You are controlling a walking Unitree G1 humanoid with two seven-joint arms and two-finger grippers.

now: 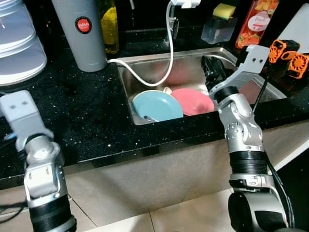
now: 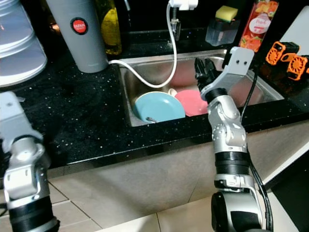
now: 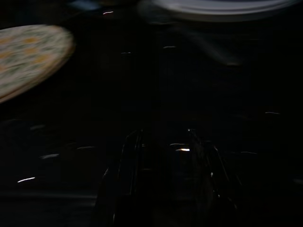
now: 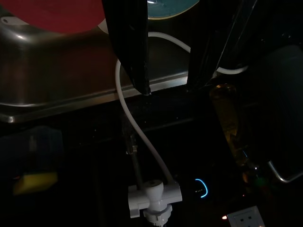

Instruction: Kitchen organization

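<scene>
Black speckled surface (image 1: pixel 87 116) around a steel sink (image 1: pixel 129 92). Blue plate (image 1: pixel 157 105) and pink plate (image 1: pixel 193 100) touching inside. Right gripper (image 1: pixel 210 72) above the basin, jaws apart, empty. Left gripper (image 3: pixel 163 156) dim, jaws seemingly apart. Tiled floor (image 1: pixel 183 215) below.

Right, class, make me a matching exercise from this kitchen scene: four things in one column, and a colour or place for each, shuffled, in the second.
Things:
1. Plate nearer the grey canister
2. Plate nearer the right gripper
3. Sponge
4. Hose

Descriptions:
A. Yellow, sitting in a clear holder behind the sink
B. White, looping from the tap down into the sink
C. Blue, lying in the sink
D. Pink, lying in the sink

Pairs: 1-C, 2-D, 3-A, 4-B
</scene>
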